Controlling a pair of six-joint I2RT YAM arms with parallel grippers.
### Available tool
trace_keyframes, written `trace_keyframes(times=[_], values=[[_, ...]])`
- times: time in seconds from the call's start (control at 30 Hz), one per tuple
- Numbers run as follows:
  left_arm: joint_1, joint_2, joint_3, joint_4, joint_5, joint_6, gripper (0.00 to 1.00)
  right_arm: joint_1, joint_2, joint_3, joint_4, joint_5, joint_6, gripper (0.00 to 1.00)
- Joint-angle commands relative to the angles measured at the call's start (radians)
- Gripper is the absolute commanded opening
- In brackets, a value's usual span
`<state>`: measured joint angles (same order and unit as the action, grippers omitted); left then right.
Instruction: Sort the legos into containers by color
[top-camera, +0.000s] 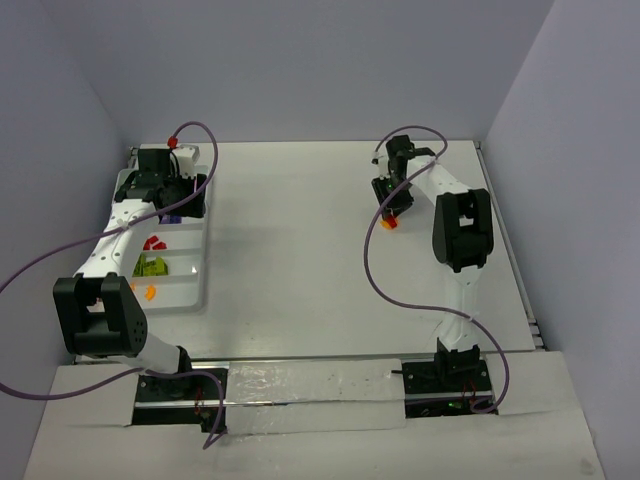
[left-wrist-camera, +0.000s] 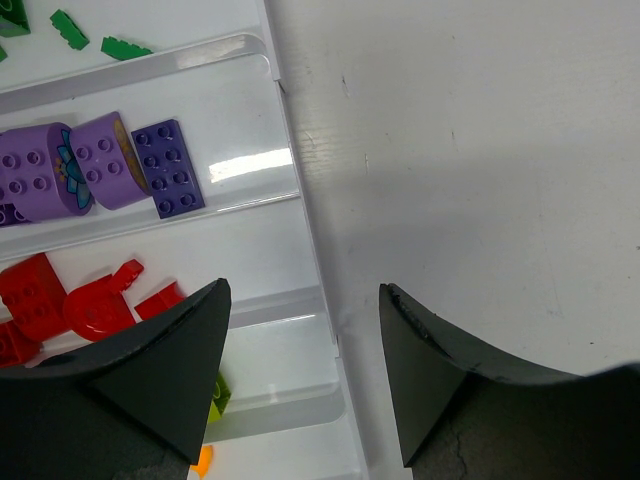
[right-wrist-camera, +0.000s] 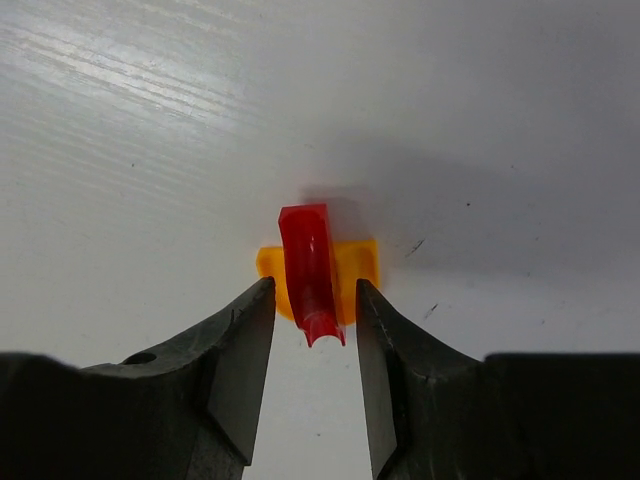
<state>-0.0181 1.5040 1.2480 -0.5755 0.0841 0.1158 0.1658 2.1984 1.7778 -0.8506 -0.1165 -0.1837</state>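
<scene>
The containers are one white tray (top-camera: 195, 290) of long compartments at the left. In it lie dark green legos (left-wrist-camera: 70, 28), purple ones (left-wrist-camera: 95, 165), red ones (left-wrist-camera: 60, 300), lime ones (left-wrist-camera: 220, 395) and orange ones (left-wrist-camera: 203, 460), each colour in its own compartment. My left gripper (left-wrist-camera: 305, 300) hangs open over the tray's right rim (left-wrist-camera: 300, 200), with nothing between its fingers. On the table at the right, a red lego (right-wrist-camera: 310, 270) stands on an orange lego (right-wrist-camera: 362, 265). My right gripper (right-wrist-camera: 315, 295) straddles the red piece, open, with a small gap on each side.
The red and orange pair (top-camera: 388, 223) lies on the bare white tabletop under the right gripper (top-camera: 390, 210), far from the tray. Grey walls enclose the table on three sides. Purple cables trail from both arms.
</scene>
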Motion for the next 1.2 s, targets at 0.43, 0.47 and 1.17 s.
trace_keyframes(times=[0.43,0.47,1.17], values=[[-0.003,-0.027,0.044,-0.006,0.02,0.007,0.71,0.003,-0.077,-0.052,-0.004,0.023,-0.026,0.42],[-0.003,-0.028,0.045,-0.008,0.025,0.01,0.71,0.002,-0.074,-0.056,0.001,0.023,-0.028,0.41],[0.003,-0.15,-0.103,0.073,0.523,0.093,0.72,-0.002,-0.183,-0.079,0.005,-0.308,-0.127,0.0]])
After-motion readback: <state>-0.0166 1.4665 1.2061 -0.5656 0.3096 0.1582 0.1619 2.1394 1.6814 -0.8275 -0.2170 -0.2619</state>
